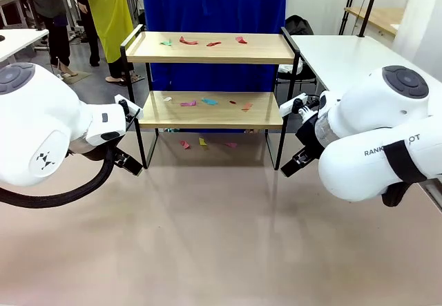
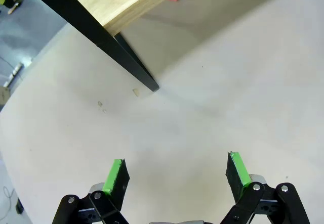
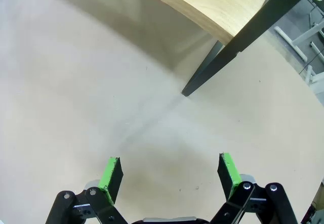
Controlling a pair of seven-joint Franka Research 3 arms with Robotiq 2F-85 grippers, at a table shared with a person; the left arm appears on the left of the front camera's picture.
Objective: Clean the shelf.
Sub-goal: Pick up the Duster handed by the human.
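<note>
The left gripper (image 1: 129,161) is wide open and holds nothing. Its green pads (image 2: 115,176) stand far apart over the bare table (image 1: 221,237). The right gripper (image 1: 293,163) is wide open too and holds nothing. Its fingers (image 3: 229,169) also stand far apart above the table.

The shelf (image 1: 207,118) stands in the middle of the table's far edge, between the two grippers. It has two wood boards, one above the other, in a thin black frame. Little paper bits lie on it. On the top board (image 1: 207,54) there is a green bit (image 1: 166,43), two red ones and a pink one. On the lower board (image 1: 266,118) there is a pink bit (image 1: 188,103), a blue-green bit (image 1: 209,101) and a few smaller ones. More bits lie on the table under the shelf, pink and yellow (image 1: 202,141).

The left gripper is low down, near the shelf's front left leg (image 2: 132,66) but not touching it. The right gripper is low down, near the front right leg (image 3: 215,67), also apart from it.

Behind the shelf hangs a blue curtain (image 1: 214,2). A white table (image 1: 345,57) stands off to the right.
</note>
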